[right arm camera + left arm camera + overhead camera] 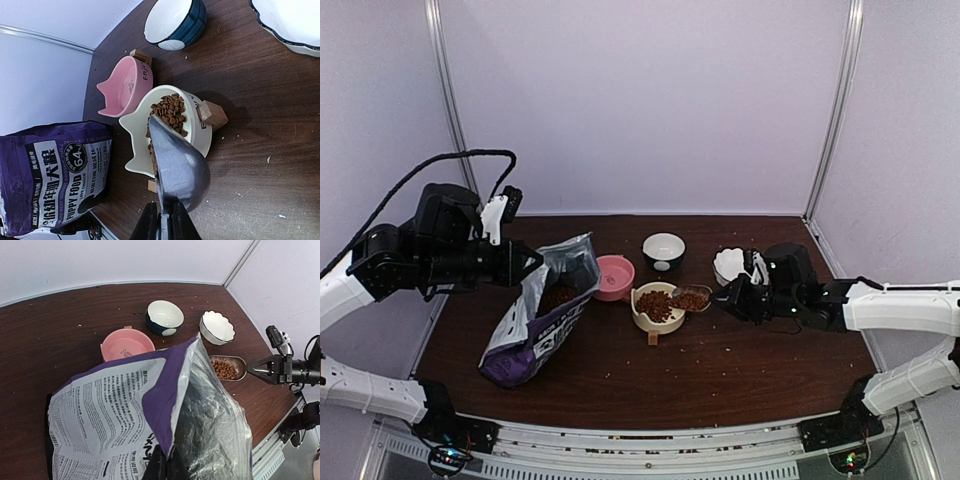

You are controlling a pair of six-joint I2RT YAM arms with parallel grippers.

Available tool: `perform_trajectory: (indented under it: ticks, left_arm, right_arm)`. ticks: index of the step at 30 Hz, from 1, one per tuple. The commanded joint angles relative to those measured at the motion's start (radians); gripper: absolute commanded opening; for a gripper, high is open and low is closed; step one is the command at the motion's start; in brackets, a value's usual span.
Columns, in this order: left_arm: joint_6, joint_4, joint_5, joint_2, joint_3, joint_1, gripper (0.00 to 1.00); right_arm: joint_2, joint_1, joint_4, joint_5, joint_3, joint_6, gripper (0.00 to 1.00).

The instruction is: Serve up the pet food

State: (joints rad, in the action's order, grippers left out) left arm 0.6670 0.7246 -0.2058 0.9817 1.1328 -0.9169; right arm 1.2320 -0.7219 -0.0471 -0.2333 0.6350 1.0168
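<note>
Scoop (181,167) back hiding some kibble (170,112), handle lost in right gripper (165,222)

We're in a robotics lab test cell here: plain white panel walls (640,100) on aluminium posts (835,110), dark wooden table (720,370), metal mounting rail (650,440) along the near edge.
</note>
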Motion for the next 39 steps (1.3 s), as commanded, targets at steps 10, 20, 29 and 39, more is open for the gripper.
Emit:
perform_trajectory:
  ticks: [10,20,29,39]
  left_arm:
    - [0.003,-0.024,-0.020,-0.001,-0.020,0.011,0.00]
    - [0.002,-0.027,-0.020,-0.009,-0.026,0.012,0.00]
    - [0.003,-0.026,-0.018,-0.017,-0.031,0.012,0.00]
    - [-0.001,-0.034,-0.008,-0.020,-0.032,0.012,0.00]
  right_arm:
    - [0.015,0.006,0.146,0.057,0.122,-0.095,0.00]
    - [0.019,0.006,0.234,0.075,0.191,-0.170,0.00]
    - [0.062,-0.002,0.351,0.048,0.310,-0.327,0.00]
    - [0.123,-0.064,0.502,0.174,0.451,-0.513,0.00]
